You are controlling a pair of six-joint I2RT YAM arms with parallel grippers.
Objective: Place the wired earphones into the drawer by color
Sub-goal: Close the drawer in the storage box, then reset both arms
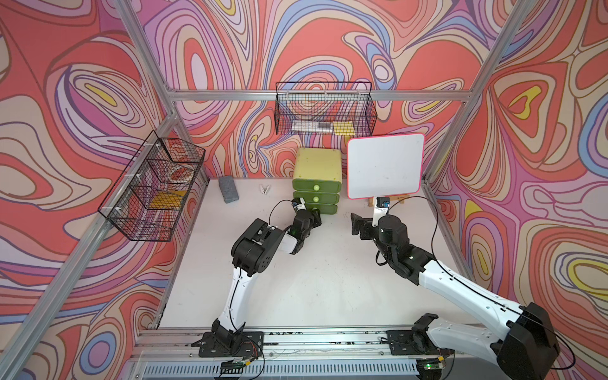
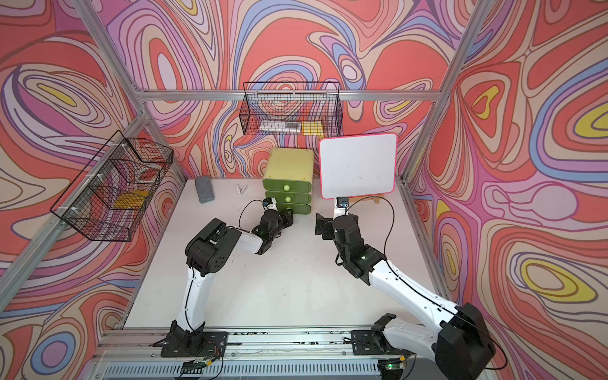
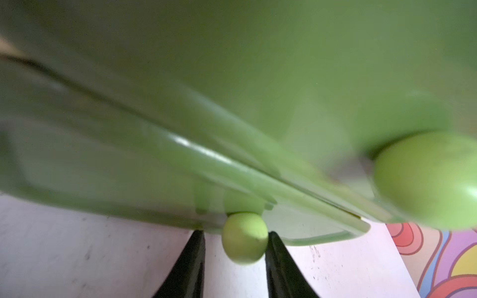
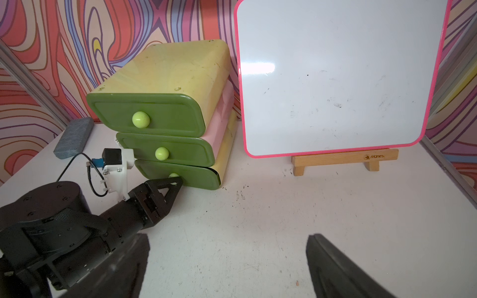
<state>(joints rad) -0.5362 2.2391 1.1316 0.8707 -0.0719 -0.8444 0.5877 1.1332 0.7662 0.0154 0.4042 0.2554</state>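
Nearest me, the right claw gapes wide and holds nothing. The left claw loosely straddles the bottom knob of the drawer, one finger touching it; the drawer's contents are hidden. The side basket holds a yellow sheet. The back basket holds a yellow pad and a silvery strip.

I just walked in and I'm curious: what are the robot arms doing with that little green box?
The left gripper has the round knob of the bottom drawer between its jaws. One jaw touches the knob and the other is a little apart, so it is not squeezing. All three drawers of the cabinet look shut. The right gripper hangs open and empty over the white table, in front of the whiteboard. No earphones can be seen anywhere.
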